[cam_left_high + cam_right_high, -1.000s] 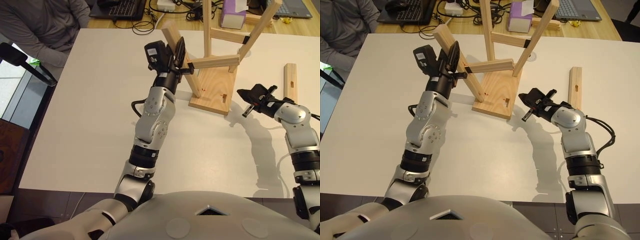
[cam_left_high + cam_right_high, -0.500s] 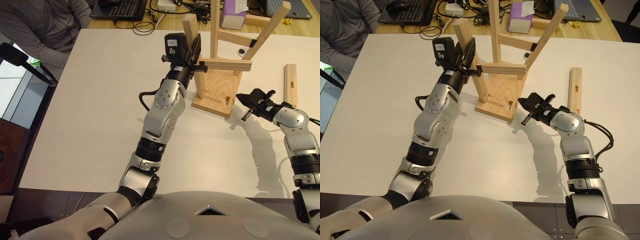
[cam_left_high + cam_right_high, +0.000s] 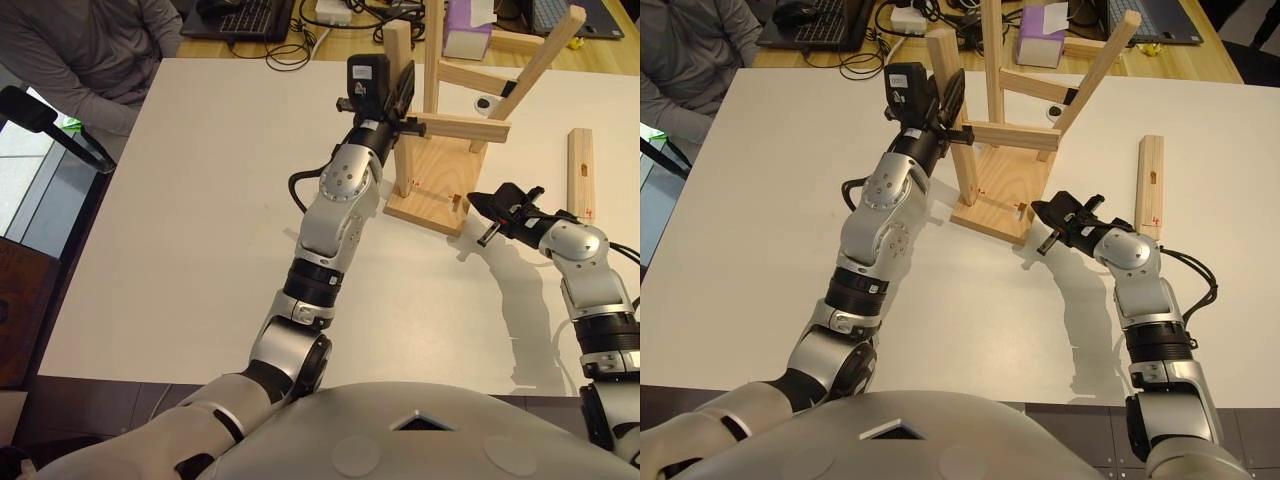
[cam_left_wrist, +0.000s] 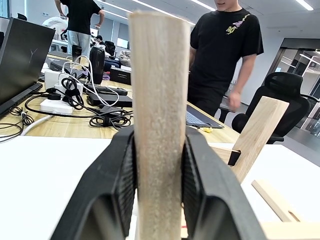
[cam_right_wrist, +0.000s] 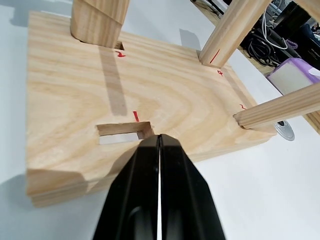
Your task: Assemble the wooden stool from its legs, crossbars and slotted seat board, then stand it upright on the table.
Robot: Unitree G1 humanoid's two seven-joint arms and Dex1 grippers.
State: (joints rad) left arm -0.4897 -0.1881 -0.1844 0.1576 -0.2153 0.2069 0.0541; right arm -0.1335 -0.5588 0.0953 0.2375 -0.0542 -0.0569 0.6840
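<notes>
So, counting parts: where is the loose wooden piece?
The loose wooden piece lies flat on the right of the table, right of the right gripper and seat board, touching neither.

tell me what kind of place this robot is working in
Most likely an open-plan office or robotics lab: the wooden desk beyond the white table holds a laptop, a power strip and tangled cables, and an office chair stands farther back.

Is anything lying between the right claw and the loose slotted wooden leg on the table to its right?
Nothing visible does. Only bare white table separates the shut right claw, poised at the wooden seat board's empty slot, from the loose wooden leg lying flat.
</notes>
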